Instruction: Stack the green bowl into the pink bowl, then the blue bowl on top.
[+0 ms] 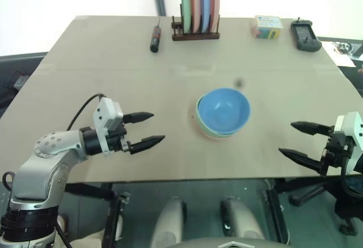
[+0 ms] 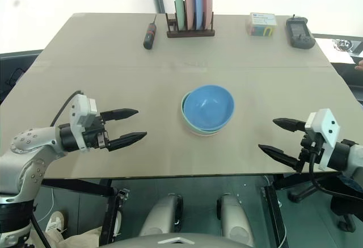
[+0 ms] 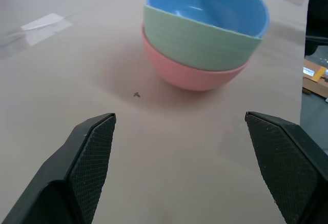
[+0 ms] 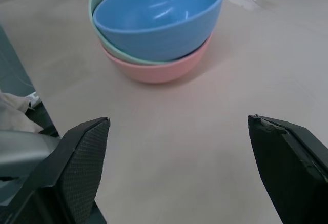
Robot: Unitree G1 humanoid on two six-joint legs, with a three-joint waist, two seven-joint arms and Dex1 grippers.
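The left claw (image 1: 146, 129) hovers over the near left part of the desk (image 1: 74, 78), its two black fingers spread wide with nothing between them, pointing toward the bowls and well apart from them. Further back on the desk, a dark-handled screwdriver (image 1: 155, 38) lies near the far edge, and just to its right a wooden rack (image 1: 195, 34) holds four flat plates upright: green, pink, blue and pink. In the middle of the desk sits the stack of three bowls: the pink bowl (image 3: 192, 75) rests on the desk at the bottom, the green bowl (image 3: 195, 42) is nested inside it, and the blue bowl (image 1: 223, 109) sits on top inside the green one, slightly tilted so that its rim rides higher on one side. Neither claw touches the stack. Toward the far right corner lie a small colourful box (image 1: 267, 27) and, beside it, a black handheld device (image 1: 305, 35). The right claw (image 1: 295, 139) hangs at the near right edge of the desk, its fingers also wide apart and empty, pointing inward toward the bowls.
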